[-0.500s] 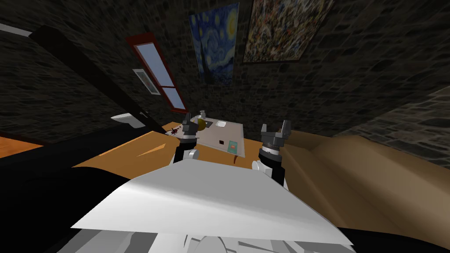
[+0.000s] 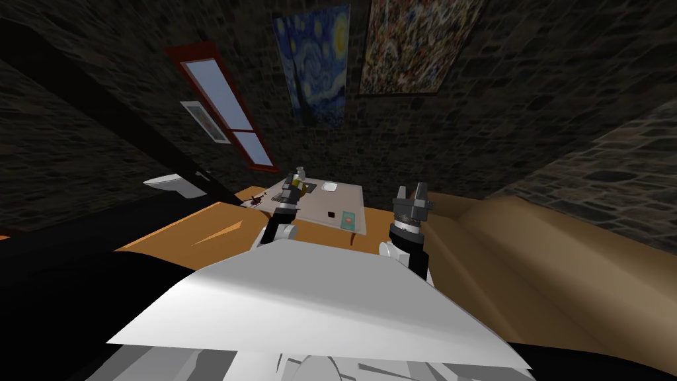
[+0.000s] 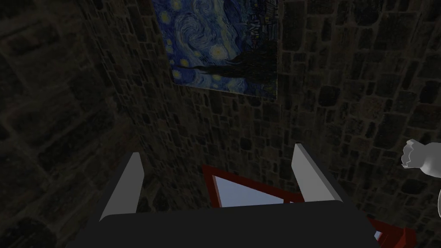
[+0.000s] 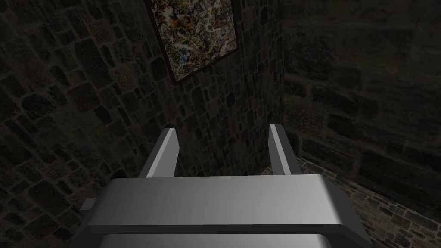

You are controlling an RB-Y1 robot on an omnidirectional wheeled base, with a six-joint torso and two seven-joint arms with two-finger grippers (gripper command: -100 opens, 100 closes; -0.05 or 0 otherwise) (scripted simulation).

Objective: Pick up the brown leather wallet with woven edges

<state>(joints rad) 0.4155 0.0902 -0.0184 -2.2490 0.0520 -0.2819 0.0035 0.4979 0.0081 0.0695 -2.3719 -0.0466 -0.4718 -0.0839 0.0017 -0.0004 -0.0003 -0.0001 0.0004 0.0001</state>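
Observation:
A low grey table (image 2: 344, 198) stands ahead of me, past my hands. On it lies a small dark flat item (image 2: 330, 213), too small to tell whether it is the wallet. My left gripper (image 2: 289, 185) hangs raised before the table's left end, its fingers (image 3: 129, 185) open with nothing between them. My right gripper (image 2: 410, 194) is raised to the right of the table, also open and empty, as its fingers (image 4: 166, 153) show.
A teal card (image 2: 348, 218), a white item (image 2: 330, 187), a yellow object with a bottle (image 2: 301, 178) and a small red toy (image 2: 258, 198) also sit on the table. A brown sofa (image 2: 562, 264) runs along the right. Orange floor (image 2: 198, 231) lies to the left.
The whole head view has shifted a little leftward, so I have turned slightly. Both hands have rotated a bit at the wrist. The fingers of both stay open.

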